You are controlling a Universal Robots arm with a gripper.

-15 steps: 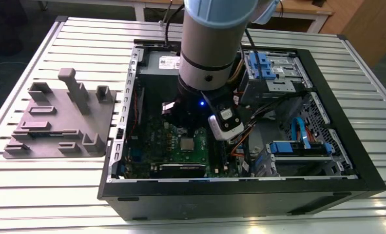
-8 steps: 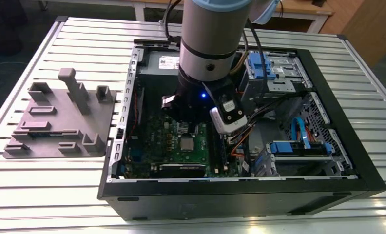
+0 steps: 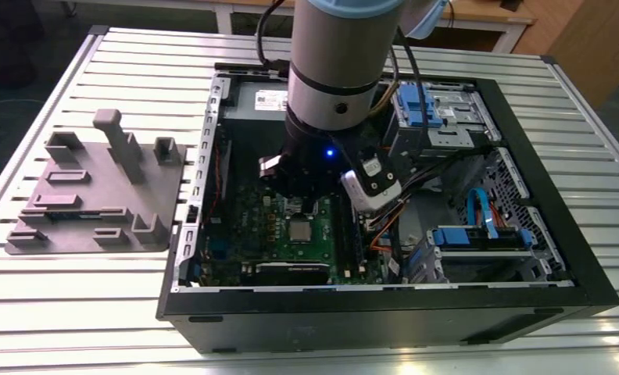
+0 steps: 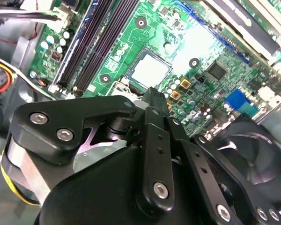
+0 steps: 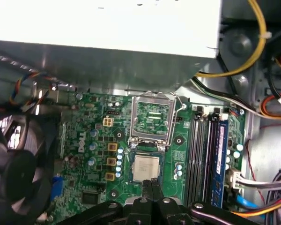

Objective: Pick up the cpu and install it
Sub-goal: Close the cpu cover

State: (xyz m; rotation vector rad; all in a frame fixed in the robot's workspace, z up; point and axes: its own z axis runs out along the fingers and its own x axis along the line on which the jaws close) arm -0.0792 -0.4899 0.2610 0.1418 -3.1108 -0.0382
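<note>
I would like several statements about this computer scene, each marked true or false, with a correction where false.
1. The cpu lies in its socket on the green motherboard. True.
2. The claw holds the cpu in the air. False: the claw is shut on nothing, just above the seated cpu.
3. The metal socket frame is closed over the cpu. False: it stands swung open beside the cpu.
4. A grey fixture block lies outside the computer case, on the exterior view's left. True.
</note>
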